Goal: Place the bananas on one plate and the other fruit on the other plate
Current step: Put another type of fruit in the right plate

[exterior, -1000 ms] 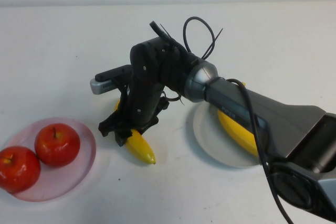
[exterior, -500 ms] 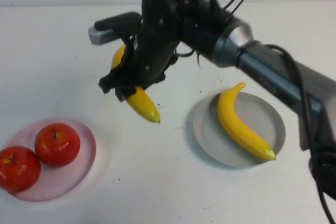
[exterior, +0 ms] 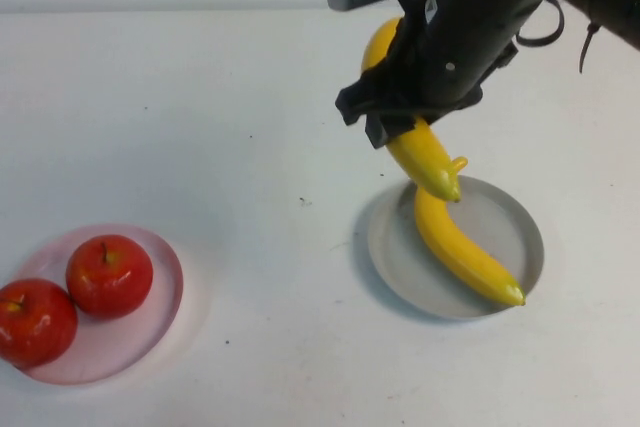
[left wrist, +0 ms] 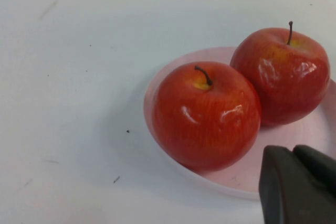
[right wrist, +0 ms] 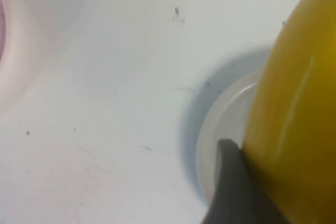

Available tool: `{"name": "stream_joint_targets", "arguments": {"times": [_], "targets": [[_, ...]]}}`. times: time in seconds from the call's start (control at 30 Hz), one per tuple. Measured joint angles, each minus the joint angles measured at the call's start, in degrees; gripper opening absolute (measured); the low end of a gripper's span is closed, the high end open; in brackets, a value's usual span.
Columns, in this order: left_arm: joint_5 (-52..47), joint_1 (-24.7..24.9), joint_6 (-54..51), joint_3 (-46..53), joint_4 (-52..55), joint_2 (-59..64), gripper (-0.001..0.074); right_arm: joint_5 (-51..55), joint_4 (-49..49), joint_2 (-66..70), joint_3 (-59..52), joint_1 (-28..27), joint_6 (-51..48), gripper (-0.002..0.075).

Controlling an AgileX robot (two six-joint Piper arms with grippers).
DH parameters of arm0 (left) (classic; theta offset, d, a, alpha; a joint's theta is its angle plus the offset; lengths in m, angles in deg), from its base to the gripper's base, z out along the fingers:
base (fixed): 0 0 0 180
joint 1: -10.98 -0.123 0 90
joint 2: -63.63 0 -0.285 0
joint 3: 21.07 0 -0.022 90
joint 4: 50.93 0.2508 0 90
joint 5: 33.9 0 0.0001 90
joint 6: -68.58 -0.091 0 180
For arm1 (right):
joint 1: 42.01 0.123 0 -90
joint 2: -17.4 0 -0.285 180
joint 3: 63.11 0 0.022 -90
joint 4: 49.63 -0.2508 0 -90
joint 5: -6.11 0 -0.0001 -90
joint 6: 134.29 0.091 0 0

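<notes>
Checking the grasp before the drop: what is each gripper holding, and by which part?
The right gripper, above the grey plate, clamps a banana around its middle. The left gripper, beside the apples on the pink plate, holds nothing visible.

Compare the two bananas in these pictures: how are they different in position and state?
The held banana is in the air, gripped by the right claw above the grey plate, tilted with its tip downward. The other banana lies flat on that plate, free of any grip. Both are yellow, curved and look similar in size. The left claw is beside the pink plate holding two apples.
</notes>
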Motion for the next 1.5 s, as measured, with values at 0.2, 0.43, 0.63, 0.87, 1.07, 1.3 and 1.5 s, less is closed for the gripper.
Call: {"name": "stream_joint_targets", "arguments": {"times": [0.2, 0.43, 0.63, 0.87, 1.07, 1.3, 1.5], "targets": [[0.0, 0.0, 0.0, 0.0, 0.0, 0.0, -0.0004, -0.1, 0.0, 2.5, -5.8, 0.0, 0.0, 0.0317], [0.0, 0.0, 0.0, 0.0, 0.0, 0.0, -0.0004, -0.8, 0.0, 10.4, -7.5, 0.0, -0.1, 0.0317], [0.0, 0.0, 0.0, 0.0, 0.0, 0.0, -0.0004, -1.0, 0.0, 13.2, -7.5, 0.0, -1.1, 0.0317], [0.0, 0.0, 0.0, 0.0, 0.0, 0.0, -0.0004, -1.1, 0.0, 13.3, -7.5, 0.0, -1.2, 0.0371], [0.0, 0.0, 0.0, 0.0, 0.0, 0.0, -0.0004, -1.1, 0.0, 13.3, -7.5, 0.0, -1.2, 0.0426], [0.0, 0.0, 0.0, 0.0, 0.0, 0.0, -0.0004, -1.2, -0.6, 12.0, -7.5, 0.0, -1.2, 0.0413], [0.0, 0.0, 0.0, 0.0, 0.0, 0.0, -0.0004, -1.2, -1.7, 6.1, -7.5, 0.0, -1.2, 0.0268]]}}
